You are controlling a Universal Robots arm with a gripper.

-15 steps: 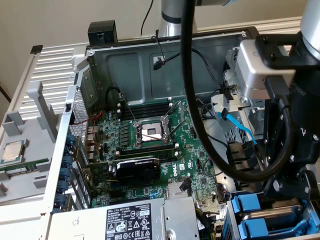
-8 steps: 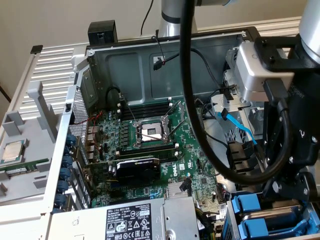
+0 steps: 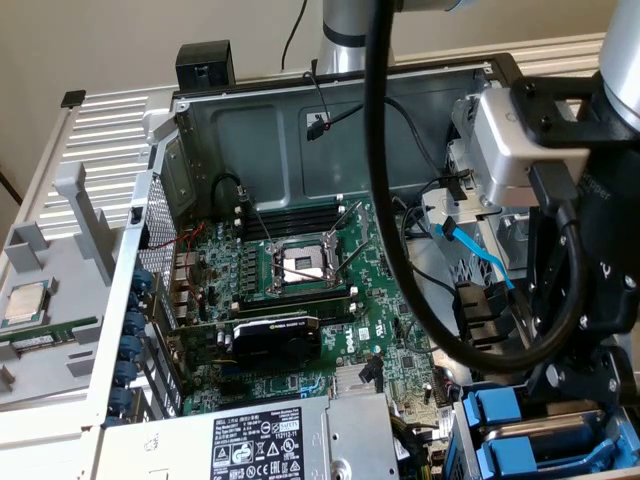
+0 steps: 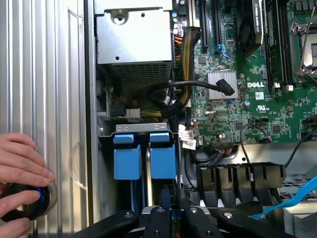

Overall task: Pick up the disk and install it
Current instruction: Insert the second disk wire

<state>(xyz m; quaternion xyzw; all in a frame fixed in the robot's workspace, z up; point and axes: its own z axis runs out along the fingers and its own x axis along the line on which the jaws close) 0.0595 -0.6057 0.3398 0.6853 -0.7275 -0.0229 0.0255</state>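
1. The disk (image 4: 162, 157) stands in the drive bay (image 4: 143, 130) at the corner of the open computer case. Its blue carrier frame faces the wrist camera, just beside the other blue-framed carrier (image 4: 126, 158); a thin metal divider runs between them.
2. The gripper (image 4: 173, 215) sits directly in line with the disk. Its jaws are narrow, and as far as the cramped view allows they are closed on the disk's near end rather than on nothing.
3. Judged from this, the step in hand is seating the disk in its slot, and the task looks well along.
4. To do this well, the disk should stay square to the divider and travel straight along the slot. A tilt would likely bind the frame against its neighbour.
5. The push should be steady and gentle, so the frame can settle level with the other carrier.
6. The black cable bundle (image 4: 190, 148) lies close beside the bay and the blue cable (image 4: 297, 196) runs near the fingers; either could snag.
7. Apart from the case, a person's hand (image 4: 22, 166) rests on a round dark knob (image 4: 25, 201).
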